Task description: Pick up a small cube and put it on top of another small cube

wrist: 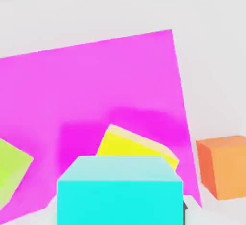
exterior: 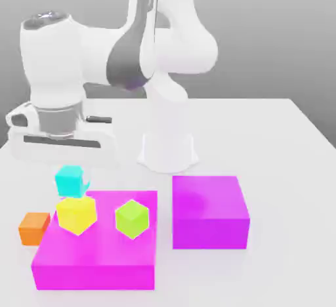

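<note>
exterior view, nearest first: flat magenta block (exterior: pixel 98 260) at the front. on its top, toward the exterior view's left, sits the yellow cube (exterior: pixel 76 214), turned a bit on its vertical axis. lime-green cube (exterior: pixel 132 219) also on that block, near the yellow one but apart from it. orange cube (exterior: pixel 33 227) on the table (exterior: pixel 289 168), just beside the block's edge on the exterior view's left.

cyan cube (exterior: pixel 69 181) is directly above the yellow cube; can't tell if the two touch. gripper (exterior: pixel 72 180) comes down on it from the arm's hand overhead, and a dark finger (exterior: pixel 86 182) shows at the cyan cube's side. can't tell how far the jaws are spread or whether they actually have the cube.

taller magenta block (exterior: pixel 210 210) sits to the exterior view's right, apart from the flat one. white arm base (exterior: pixel 168 148) behind both.

hand view: cyan cube (wrist: pixel 120 190) closest to the camera, yellow cube (wrist: pixel 137 147) right beyond it.
</note>
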You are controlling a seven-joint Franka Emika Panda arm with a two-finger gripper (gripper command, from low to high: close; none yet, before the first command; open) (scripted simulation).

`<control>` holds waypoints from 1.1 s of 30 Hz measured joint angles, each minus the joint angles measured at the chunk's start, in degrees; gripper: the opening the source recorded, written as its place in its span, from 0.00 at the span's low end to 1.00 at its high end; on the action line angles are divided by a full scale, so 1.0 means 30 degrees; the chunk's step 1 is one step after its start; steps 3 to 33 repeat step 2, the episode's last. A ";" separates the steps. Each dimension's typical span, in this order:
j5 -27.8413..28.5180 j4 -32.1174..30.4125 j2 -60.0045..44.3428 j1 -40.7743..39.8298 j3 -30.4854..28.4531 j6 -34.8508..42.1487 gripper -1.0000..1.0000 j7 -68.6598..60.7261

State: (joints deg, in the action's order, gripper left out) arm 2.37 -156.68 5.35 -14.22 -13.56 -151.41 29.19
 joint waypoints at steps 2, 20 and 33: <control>0.0000 0.0000 0.0000 0.0002 0.0000 0.0000 1.00 0.0000; 0.0000 0.0000 0.0000 0.0002 0.0000 0.0000 1.00 0.0000; 0.0000 0.0000 0.0000 0.0002 0.0000 0.0000 1.00 0.0000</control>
